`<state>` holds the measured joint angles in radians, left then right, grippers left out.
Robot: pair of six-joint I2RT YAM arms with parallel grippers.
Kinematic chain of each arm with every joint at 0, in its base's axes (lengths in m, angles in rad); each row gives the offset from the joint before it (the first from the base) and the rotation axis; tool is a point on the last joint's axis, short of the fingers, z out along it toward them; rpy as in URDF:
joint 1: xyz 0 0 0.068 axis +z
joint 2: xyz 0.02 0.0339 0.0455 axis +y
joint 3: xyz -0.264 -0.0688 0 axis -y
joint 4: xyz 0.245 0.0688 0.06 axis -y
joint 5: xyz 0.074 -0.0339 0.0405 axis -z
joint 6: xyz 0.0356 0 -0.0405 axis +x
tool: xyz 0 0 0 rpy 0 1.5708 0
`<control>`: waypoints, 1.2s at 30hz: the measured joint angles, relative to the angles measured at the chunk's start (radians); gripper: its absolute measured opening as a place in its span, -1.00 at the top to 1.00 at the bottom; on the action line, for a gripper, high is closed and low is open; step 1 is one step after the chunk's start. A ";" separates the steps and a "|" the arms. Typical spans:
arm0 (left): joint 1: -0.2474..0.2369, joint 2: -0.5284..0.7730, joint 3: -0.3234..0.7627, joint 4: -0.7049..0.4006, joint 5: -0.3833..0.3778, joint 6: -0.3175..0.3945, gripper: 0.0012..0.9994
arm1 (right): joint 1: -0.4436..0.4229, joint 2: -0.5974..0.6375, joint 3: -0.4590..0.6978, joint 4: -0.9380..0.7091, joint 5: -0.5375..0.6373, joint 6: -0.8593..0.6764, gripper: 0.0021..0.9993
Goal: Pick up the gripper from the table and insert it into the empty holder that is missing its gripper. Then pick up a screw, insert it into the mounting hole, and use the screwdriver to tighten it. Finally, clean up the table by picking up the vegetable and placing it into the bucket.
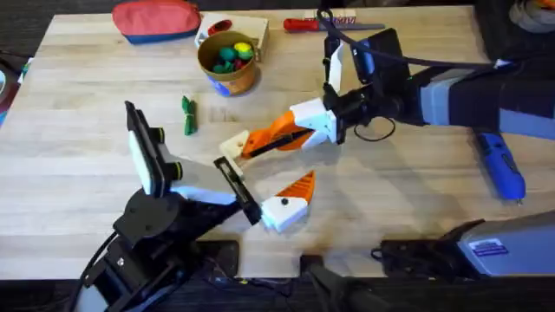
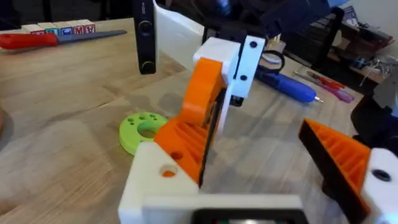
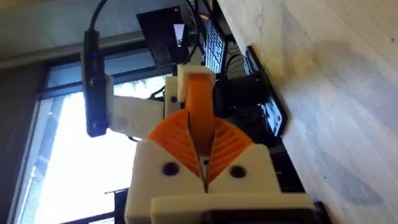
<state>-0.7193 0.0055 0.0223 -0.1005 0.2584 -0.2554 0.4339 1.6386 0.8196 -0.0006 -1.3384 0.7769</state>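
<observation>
The orange gripper [image 1: 270, 134] lies against the white holder [image 1: 234, 143], which is one finger of my left gripper [image 1: 282, 165]. That gripper stands wide open, and its other finger carries its own orange pad. My right gripper [image 1: 295, 128] reaches in from the right and is shut on the orange gripper [image 3: 199, 109]. In the left wrist view the ribbed orange gripper [image 2: 185, 140] sits in the holder [image 2: 152, 183], and orange shows through the holder's hole. The blue screwdriver [image 1: 501, 165] lies at the right. The green vegetable [image 1: 188, 115] lies left of centre, with the bucket [image 1: 230, 62] behind it. No screw is in view.
A red pouch [image 1: 156, 19] and a white box [image 1: 247, 30] sit at the back. The red-handled file [image 1: 303, 24] lies along the far edge. A yellow-green disc with holes [image 2: 143, 130] lies under the grippers. The bucket holds coloured balls.
</observation>
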 joint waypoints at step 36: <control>0.005 0.002 0.000 -0.005 -0.044 -0.040 -0.98 | 0.107 0.000 0.000 0.182 0.209 0.174 1.00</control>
<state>-0.7143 0.0074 0.0223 -0.1055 0.2142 -0.2958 0.5411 1.6383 0.8200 0.1814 -1.1297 0.9508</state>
